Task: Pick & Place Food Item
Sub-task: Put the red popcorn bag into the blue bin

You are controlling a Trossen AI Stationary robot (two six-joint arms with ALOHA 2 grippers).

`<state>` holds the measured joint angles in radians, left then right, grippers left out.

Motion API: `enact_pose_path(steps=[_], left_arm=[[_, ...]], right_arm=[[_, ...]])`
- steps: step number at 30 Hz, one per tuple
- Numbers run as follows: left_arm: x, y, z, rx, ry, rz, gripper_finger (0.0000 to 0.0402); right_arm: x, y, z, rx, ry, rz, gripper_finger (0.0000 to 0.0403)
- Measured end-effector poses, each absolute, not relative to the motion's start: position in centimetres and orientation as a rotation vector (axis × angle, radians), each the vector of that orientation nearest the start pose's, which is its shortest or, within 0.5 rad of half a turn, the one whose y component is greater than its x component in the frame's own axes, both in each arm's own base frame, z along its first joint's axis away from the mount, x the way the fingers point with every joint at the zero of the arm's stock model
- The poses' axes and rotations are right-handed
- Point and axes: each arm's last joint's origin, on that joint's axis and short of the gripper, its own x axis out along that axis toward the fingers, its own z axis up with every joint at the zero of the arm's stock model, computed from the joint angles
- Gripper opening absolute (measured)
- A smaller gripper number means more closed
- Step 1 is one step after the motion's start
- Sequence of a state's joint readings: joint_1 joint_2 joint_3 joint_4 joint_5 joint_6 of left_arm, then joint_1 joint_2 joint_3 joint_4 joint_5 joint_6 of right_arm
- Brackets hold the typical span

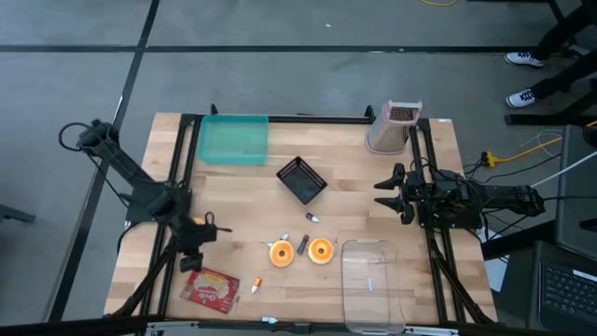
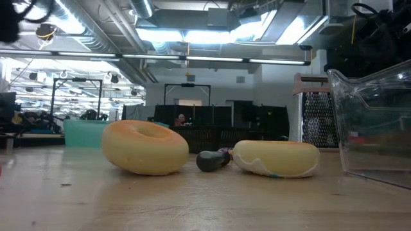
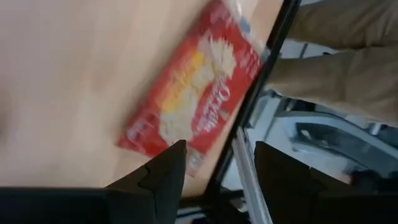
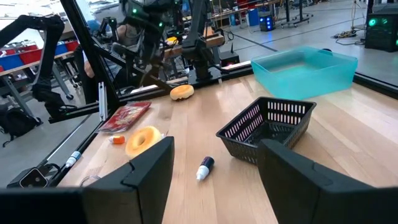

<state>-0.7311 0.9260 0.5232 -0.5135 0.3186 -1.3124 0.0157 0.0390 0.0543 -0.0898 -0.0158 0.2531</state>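
The left pincer (image 1: 194,254) hangs open just above the flat red foil snack packet (image 1: 211,288), which lies near the front left corner of the wooden bench (image 1: 354,196), not gripped. Two orange ring doughnuts (image 1: 281,252) sit mid-bench beside a clear plastic tub (image 1: 373,285). A black plastic basket (image 1: 301,179) and teal tray (image 1: 233,139) stand farther back. The right pincer (image 1: 390,194) waits open at the right edge.

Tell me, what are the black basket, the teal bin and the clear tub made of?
Black basket: likely rigid plastic, matte, with slotted walls. Teal bin: translucent plastic, softly frosted, light showing through. Clear tub: transparent hard plastic, glossy; the table is visible through it.
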Motion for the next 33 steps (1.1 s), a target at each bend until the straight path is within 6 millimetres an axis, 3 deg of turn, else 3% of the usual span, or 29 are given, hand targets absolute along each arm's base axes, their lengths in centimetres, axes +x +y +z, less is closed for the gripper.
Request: enact_pose_path(steps=[14,26,30,33], left_arm=[[9.7,-13.3,18.1,-0.973,1.502,0.126,0.0185],[9.5,-14.4,18.1,-1.072,1.305,0.187,0.0185],[9.4,-15.0,16.7,-1.203,1.242,0.081,0.0184],[8.9,-14.8,15.7,-1.193,1.284,0.119,0.0184]], right_arm=[[9.7,0.2,17.0,0.253,0.078,0.022,0.0228],[9.7,0.2,17.0,0.253,0.078,0.022,0.0228],[9.7,0.2,17.0,0.253,0.078,0.022,0.0228],[9.7,0.2,17.0,0.253,0.078,0.022,0.0228]])
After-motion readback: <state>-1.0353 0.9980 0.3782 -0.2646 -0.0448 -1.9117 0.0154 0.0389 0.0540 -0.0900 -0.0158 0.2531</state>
